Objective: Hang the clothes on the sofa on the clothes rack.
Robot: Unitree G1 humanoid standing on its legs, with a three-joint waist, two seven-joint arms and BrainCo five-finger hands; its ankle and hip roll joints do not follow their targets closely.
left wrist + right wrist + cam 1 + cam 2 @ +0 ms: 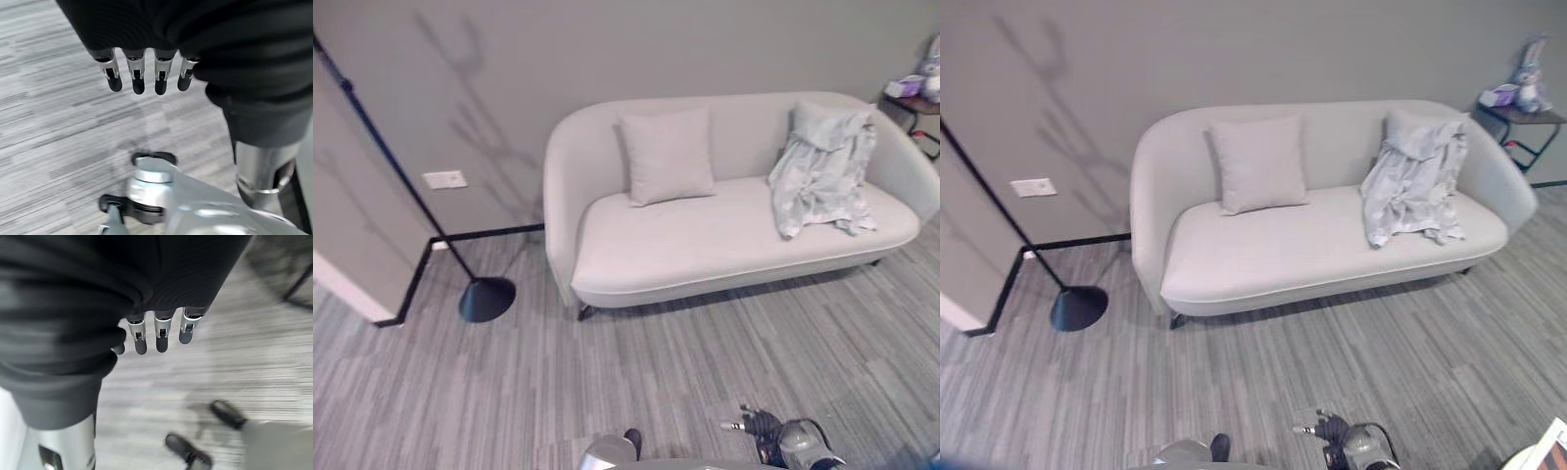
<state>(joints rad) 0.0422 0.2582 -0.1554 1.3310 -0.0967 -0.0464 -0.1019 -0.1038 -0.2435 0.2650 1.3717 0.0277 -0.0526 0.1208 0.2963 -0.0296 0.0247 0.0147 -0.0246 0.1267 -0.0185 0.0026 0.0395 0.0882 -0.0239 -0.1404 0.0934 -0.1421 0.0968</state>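
- While nothing has yet been taken up, the pale garment (822, 171) is seen crumpled over the right end of the sofa (705, 245), draped from the backrest down onto the seat.
- It is judged light, soft and limp; a bunched fold near the top is probably best pinched, though no collar can be made out.
- A cushion (668, 155) is propped well apart from it, further left.
- The clothes rack (411, 196) is stood on the floor left of the sofa.
- The left hand (146, 73) and right hand (156, 333) are held empty over the floor, fingers straight.
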